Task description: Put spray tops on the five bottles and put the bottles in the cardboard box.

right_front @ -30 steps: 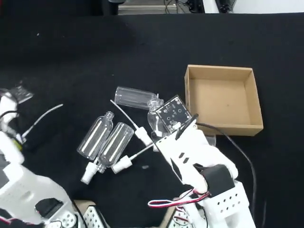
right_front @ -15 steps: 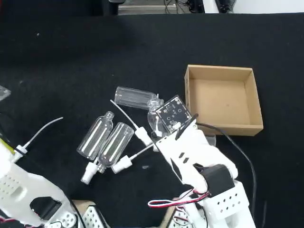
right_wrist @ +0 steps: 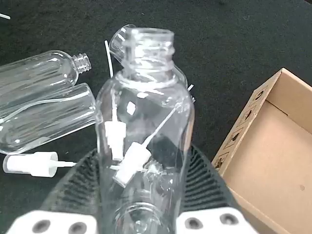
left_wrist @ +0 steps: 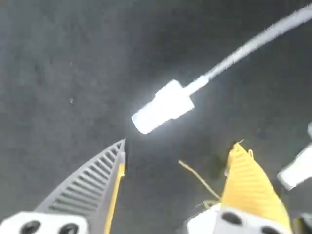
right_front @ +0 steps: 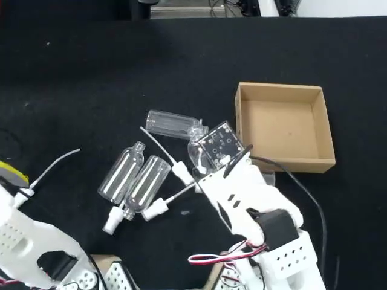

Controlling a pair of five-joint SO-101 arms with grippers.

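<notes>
My right gripper (right_wrist: 144, 152) is shut on a clear bottle (right_wrist: 144, 117), held upright with its neck open; in the high view that bottle (right_front: 195, 148) stands just left of the cardboard box (right_front: 284, 90). Three more bottles (right_front: 172, 124) (right_front: 123, 172) (right_front: 147, 181) lie on the black table. My left gripper (left_wrist: 179, 145) is open at the table's left edge, and a white spray top (left_wrist: 163, 107) lies just ahead of its fingertips. In the high view that spray top (right_front: 25, 192) has its thin tube running up to the right.
Loose spray tops (right_front: 181, 172) (right_front: 154, 208) (right_front: 112, 223) lie among the fallen bottles, their tubes crossing between them. The box (right_wrist: 273, 156) holds nothing. The far end of the table is bare black cloth (right_front: 121, 60).
My left arm has risen a little and shifted slightly, close to the spray top. A clear thing near it at the left edge has gone from view. The right arm has not moved.
</notes>
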